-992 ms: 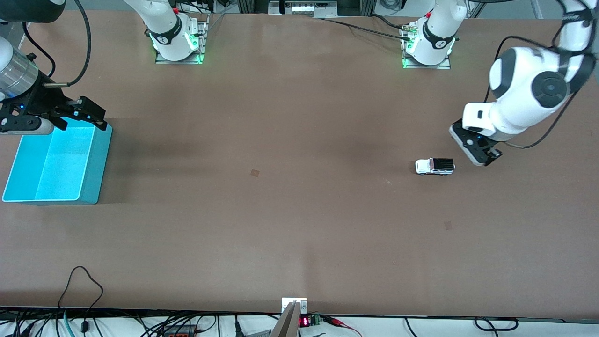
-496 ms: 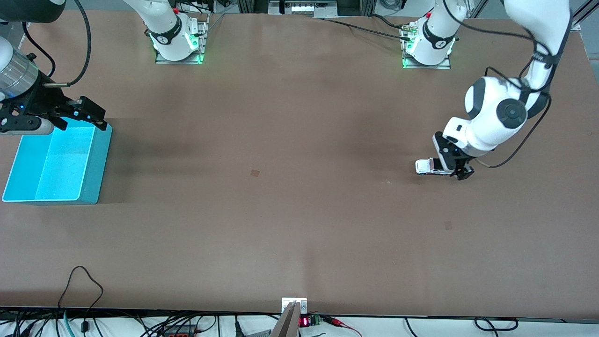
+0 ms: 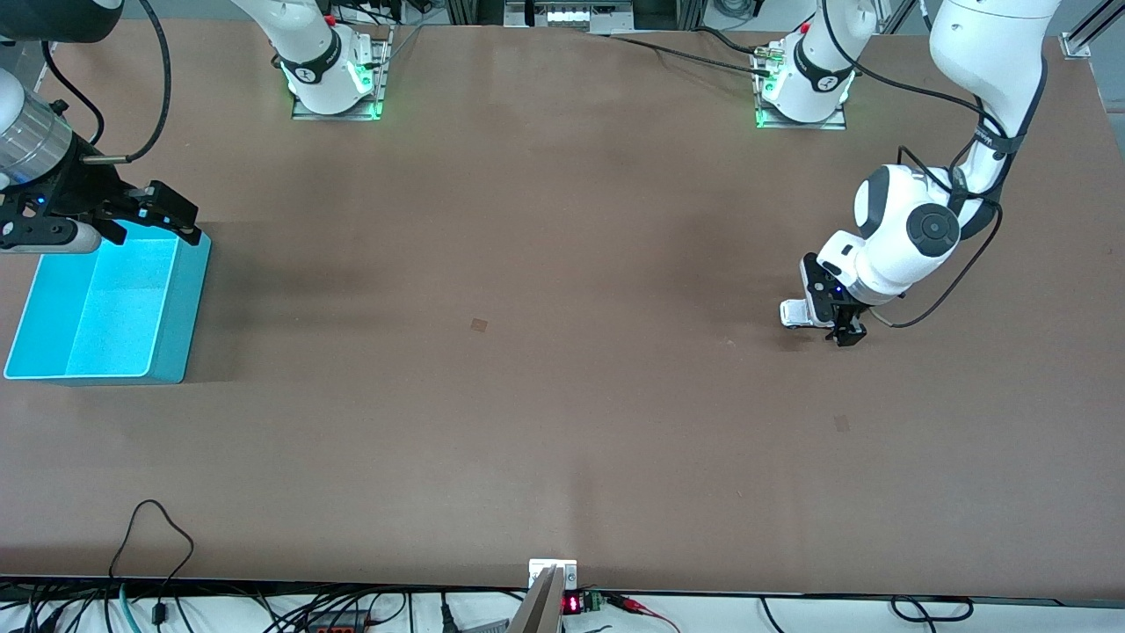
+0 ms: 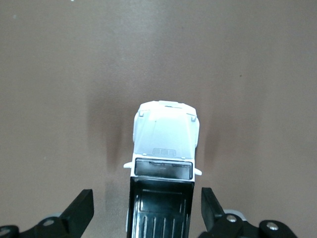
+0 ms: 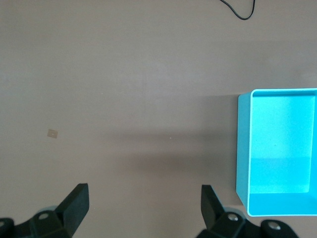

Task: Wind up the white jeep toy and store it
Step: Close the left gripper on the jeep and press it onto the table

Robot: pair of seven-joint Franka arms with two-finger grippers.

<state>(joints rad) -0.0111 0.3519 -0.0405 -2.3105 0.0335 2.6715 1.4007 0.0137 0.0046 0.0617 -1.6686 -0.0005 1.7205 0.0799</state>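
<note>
Winding and storing both remain, as the white jeep toy (image 3: 795, 312) sits on the counter (image 3: 527, 396) between the released left claw (image 3: 839, 321) fingers, ungripped, while the released right claw (image 3: 145, 215) waits high beside the blue bin (image 3: 189, 308) at nine o'clock.

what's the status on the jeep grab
Left gripper down over white jeep toy, fingers open astride it. Right gripper open high beside blue bin, waiting. Nothing in the way.
</note>
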